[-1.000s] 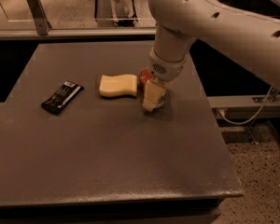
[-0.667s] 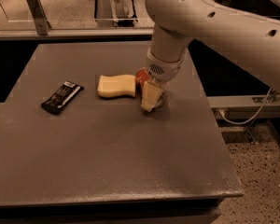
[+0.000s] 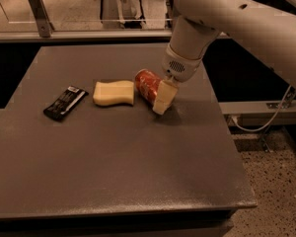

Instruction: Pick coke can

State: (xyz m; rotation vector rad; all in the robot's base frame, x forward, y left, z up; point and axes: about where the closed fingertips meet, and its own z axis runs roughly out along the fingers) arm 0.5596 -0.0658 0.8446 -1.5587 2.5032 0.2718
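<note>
The coke can (image 3: 146, 85) is red with white markings and lies on its side on the dark table (image 3: 113, 162), just right of centre at the back. Its left end touches or nearly touches the pale yellow block (image 3: 113, 93). My gripper (image 3: 161, 99) comes down from the white arm (image 3: 187, 48) and sits at the can's right end, low over the table and covering that end. Whether it grips the can does not show.
A black flat bar (image 3: 65, 102) lies to the left of the yellow block. The table's right edge (image 3: 227, 132) is close to the gripper, with a speckled floor (image 3: 276, 181) beyond. A rail and glass panel (image 3: 79, 33) run behind the table.
The arm's wrist has shifted slightly to the right. Much more of the red can now shows to the left of the gripper. The block has moved slightly to the left and the black bar has not moved.
</note>
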